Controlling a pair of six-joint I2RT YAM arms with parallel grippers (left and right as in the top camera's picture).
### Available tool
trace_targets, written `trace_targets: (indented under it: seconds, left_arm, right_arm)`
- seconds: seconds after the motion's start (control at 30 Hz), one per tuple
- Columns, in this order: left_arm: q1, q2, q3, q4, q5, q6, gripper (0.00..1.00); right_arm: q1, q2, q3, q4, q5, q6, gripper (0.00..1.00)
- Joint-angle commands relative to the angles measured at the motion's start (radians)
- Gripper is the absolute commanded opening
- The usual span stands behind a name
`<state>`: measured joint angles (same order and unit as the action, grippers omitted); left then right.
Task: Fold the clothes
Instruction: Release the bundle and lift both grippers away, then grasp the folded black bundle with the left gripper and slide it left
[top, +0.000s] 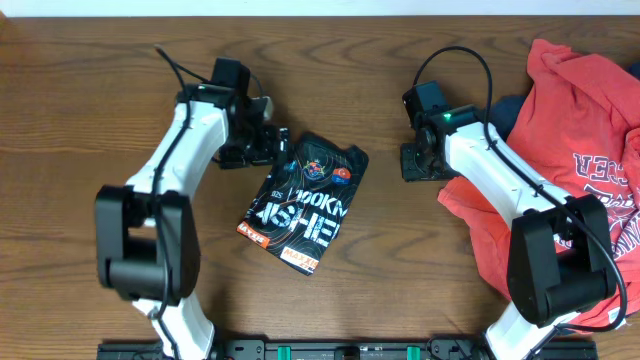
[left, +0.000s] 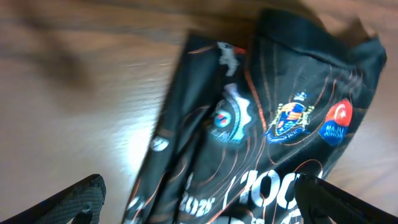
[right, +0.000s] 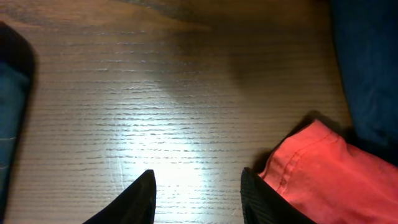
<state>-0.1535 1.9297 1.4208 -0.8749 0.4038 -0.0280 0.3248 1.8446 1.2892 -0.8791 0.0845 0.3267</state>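
- Overhead: the folded black jersey (top: 305, 205) lies mid-table (top: 90, 90), with the left gripper (top: 268, 145) at its upper-left edge. The right gripper (top: 415, 160) is over bare wood beside the red T-shirt (top: 580, 150); a navy garment (top: 505, 110) peeks out from under that shirt.
- Left wrist: the fingers (left: 74, 199) stand wide apart above the jersey, gripping nothing.
- Right wrist: the fingers (right: 134, 202) are partly apart with only wood between them; the T-shirt's hem lies just beside one.

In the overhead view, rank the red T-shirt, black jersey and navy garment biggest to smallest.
1. red T-shirt
2. black jersey, folded
3. navy garment, only a patch shows; the rest is hidden
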Motion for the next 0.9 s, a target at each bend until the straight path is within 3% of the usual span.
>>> trace_targets:
  seconds: [0.0,0.3,0.4,0.47,0.57,0.6,0.63,0.87]
  left_arm:
    - [-0.001,0.08,-0.002,0.014,0.162,0.155,0.98]
    - [-0.04,0.186,-0.005,0.061,0.176,0.159,0.99]
    - [-0.071,0.19,-0.005,0.063,0.176,0.16,0.83]
    - [-0.088,0.189,-0.005,0.073,0.176,0.163,0.62]
    - [-0.092,0.189,-0.005,0.099,0.175,0.162,0.19]
    - [-0.087,0.188,-0.003,0.11,0.169,0.157,0.11]
    - [-0.077,0.187,0.0,0.121,0.152,0.142,0.06]
    - [0.099,0.172,0.076,0.162,-0.037,-0.034,0.06]
  right_arm:
    - [-0.003,-0.01,0.006,-0.004,-0.011,0.02,0.43]
    - [-0.003,-0.01,0.006,-0.007,-0.014,0.021,0.43]
    - [-0.003,-0.01,0.006,-0.006,-0.014,0.021,0.43]
    - [-0.003,-0.01,0.006,-0.006,-0.014,0.021,0.42]
    - [-0.003,-0.01,0.006,-0.012,-0.014,0.021,0.43]
    - [-0.003,-0.01,0.006,-0.016,-0.014,0.021,0.43]
    - [-0.003,-0.01,0.006,-0.02,-0.013,0.021,0.43]
    - [-0.003,-0.01,0.006,-0.031,-0.01,0.008,0.43]
